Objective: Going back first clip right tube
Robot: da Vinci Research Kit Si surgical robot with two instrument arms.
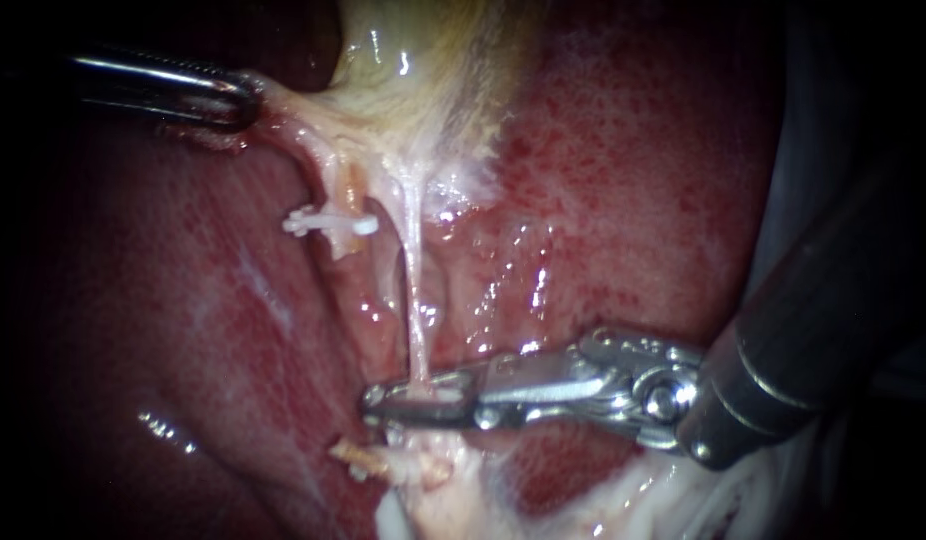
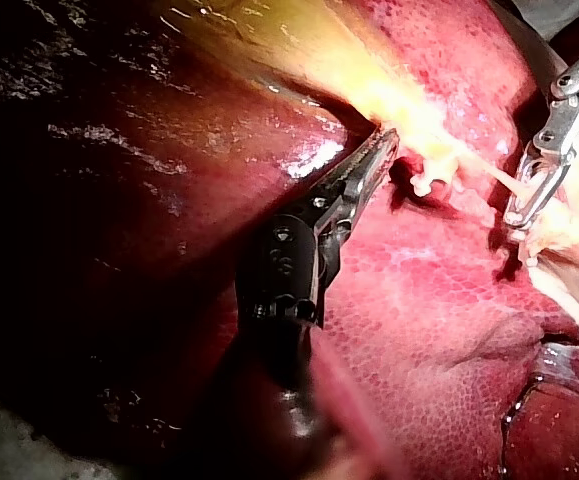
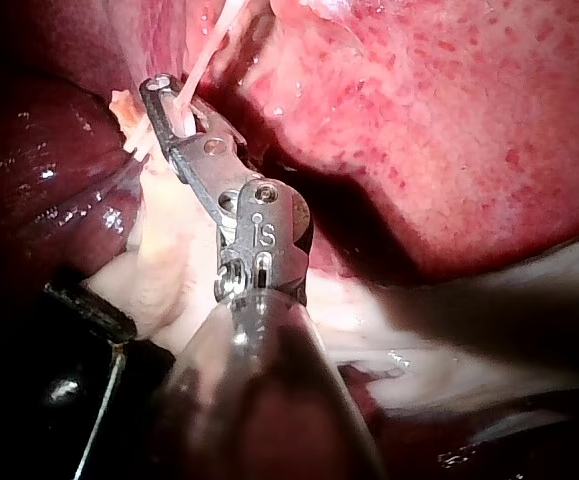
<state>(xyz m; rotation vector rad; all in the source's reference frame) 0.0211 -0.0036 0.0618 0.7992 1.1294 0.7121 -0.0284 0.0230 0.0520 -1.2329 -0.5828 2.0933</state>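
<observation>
- The left instrument comes in from the left edge, on the far side. Its shaft lies almost flat.
- Its jaws are pinched together on the edge of the gallbladder. The pinched bit is pulled out to the left.
- Nearer than this instrument there is a wide bare stretch of dark liver. This is the biggest open room on the left.
- The left tube hangs down from the gallbladder. A white clip sits across it and sticks out to the left.
- Only a thin gap lies between the two tubes.
- The right tube is thin and pale. It is stretched straight from the gallbladder down to the near side.
- The right instrument comes in from the right edge, low and near. Its shaft slants up to the right and its tip points left.
- Its jaws are closed on the near end of the right tube, well apart from the clip.
- Pale scraps lie just beside its tip.
- Farther back, above its shaft, is bare red liver.
</observation>
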